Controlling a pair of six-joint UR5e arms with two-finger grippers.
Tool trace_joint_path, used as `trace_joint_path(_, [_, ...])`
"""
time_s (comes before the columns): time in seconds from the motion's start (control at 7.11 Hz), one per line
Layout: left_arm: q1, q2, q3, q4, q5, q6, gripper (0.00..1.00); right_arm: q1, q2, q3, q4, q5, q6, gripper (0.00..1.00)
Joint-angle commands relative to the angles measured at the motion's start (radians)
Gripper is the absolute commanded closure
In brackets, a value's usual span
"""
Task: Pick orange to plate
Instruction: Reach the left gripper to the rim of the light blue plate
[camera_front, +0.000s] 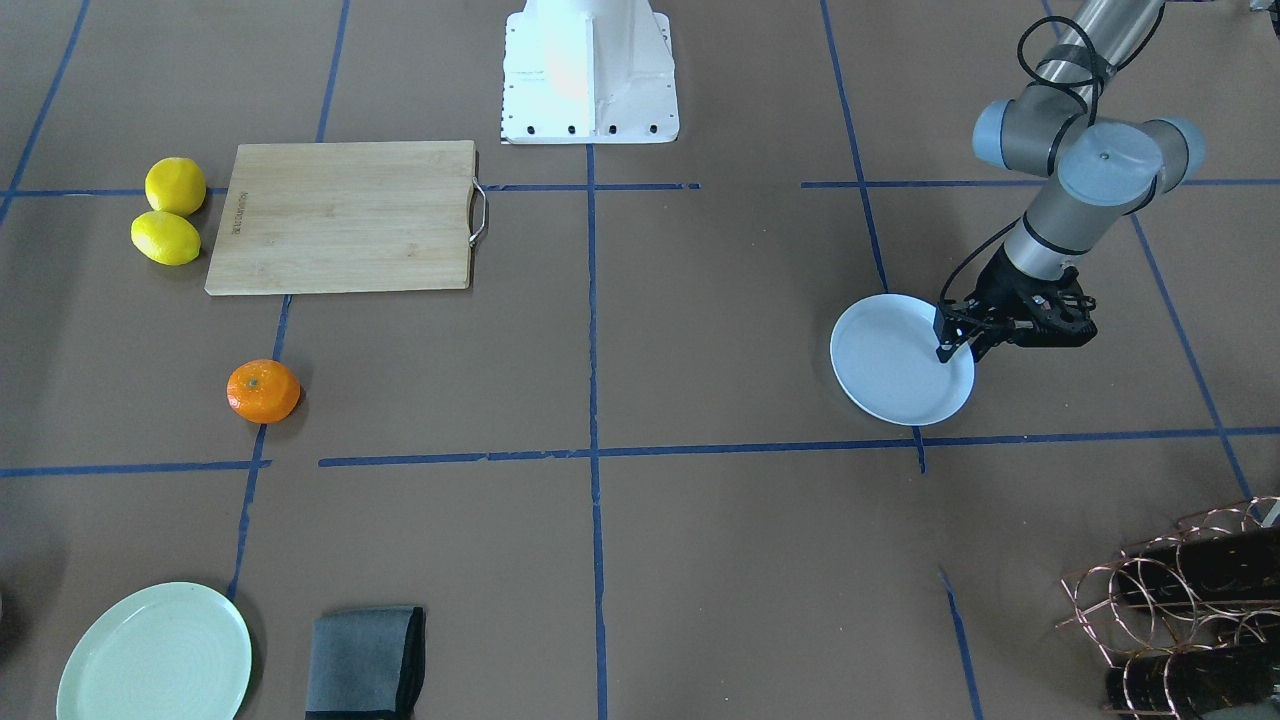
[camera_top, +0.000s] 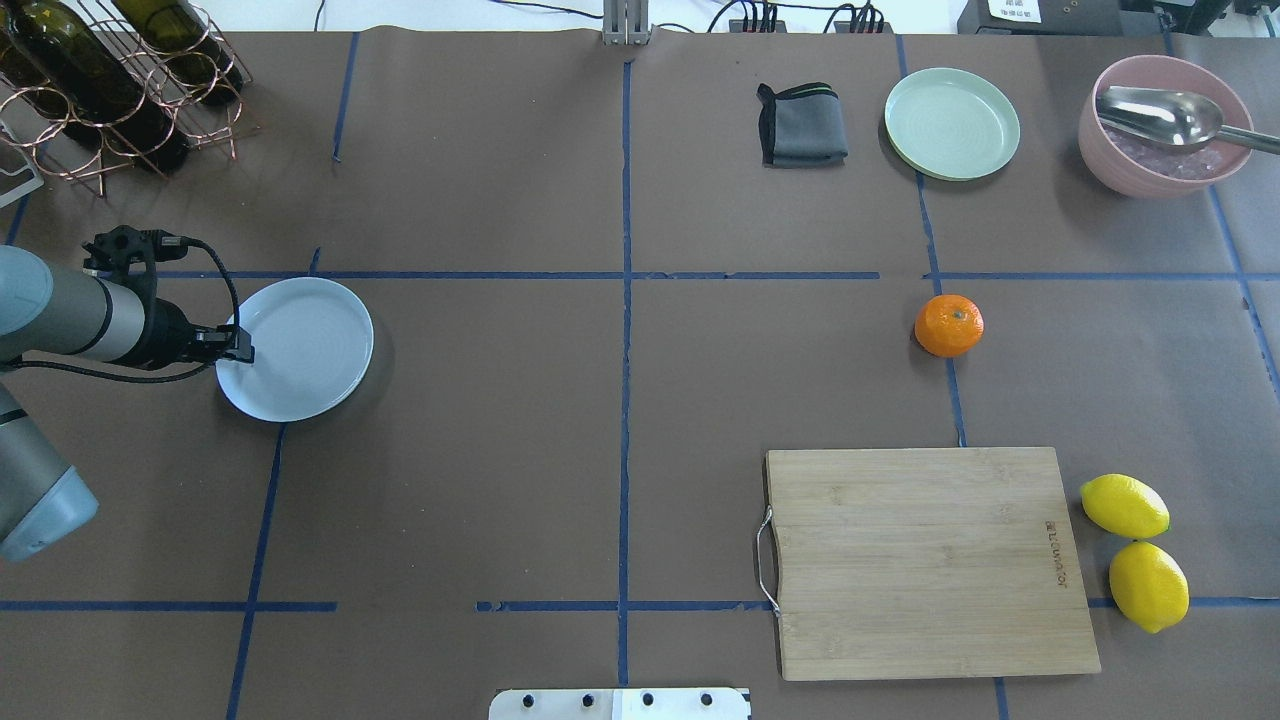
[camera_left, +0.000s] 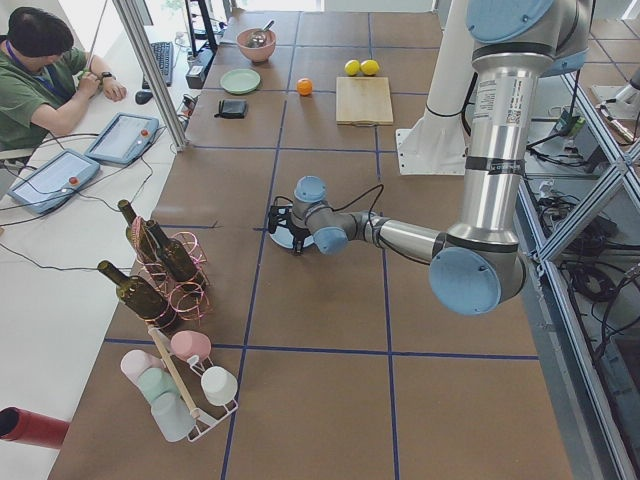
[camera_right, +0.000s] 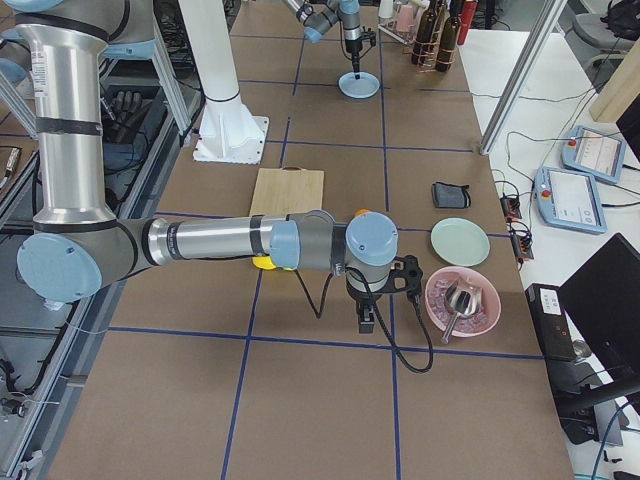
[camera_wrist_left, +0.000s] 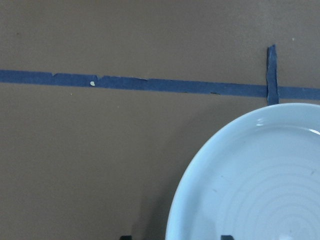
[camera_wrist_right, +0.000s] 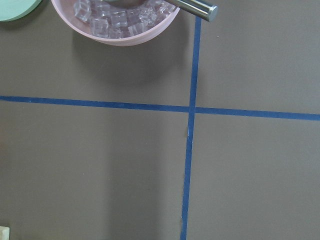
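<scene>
The orange (camera_top: 948, 325) lies alone on the brown table on the right half, also seen in the front view (camera_front: 263, 390). The pale bluish-white plate (camera_top: 300, 345) sits far over on the left half. My left gripper (camera_top: 238, 346) is at the plate's (camera_front: 890, 375) near-left rim, half open and closing, its two fingertips straddling the rim of the plate (camera_wrist_left: 260, 185) in the left wrist view. My right gripper (camera_right: 366, 322) shows only in the right side view, pointing down beside the pink bowl; I cannot tell its state. It is well away from the orange.
A bamboo cutting board (camera_top: 930, 560) and two lemons (camera_top: 1124, 505) lie near the robot on the right. At the far right are a pale green plate (camera_top: 951, 123), a grey cloth (camera_top: 802, 125) and a pink bowl (camera_top: 1160, 160) with ice and a spoon. A wine rack (camera_top: 100, 80) stands far left.
</scene>
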Motion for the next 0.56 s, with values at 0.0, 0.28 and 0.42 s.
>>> trace_joint_path(0.0, [-0.001,0.006,-0.009,0.001,0.000,0.006,0.83,0.000,0.002,0.001,0.000,0.000,0.010,0.00])
trace_joint_path(0.28, [-0.006,0.011,-0.024,0.002,-0.006,0.007,1.00,0.000,0.002,0.007,0.000,0.002,0.011,0.00])
trace_joint_path(0.42, [-0.010,0.016,-0.052,0.008,-0.010,0.006,1.00,0.000,0.003,0.010,0.000,0.002,0.011,0.00])
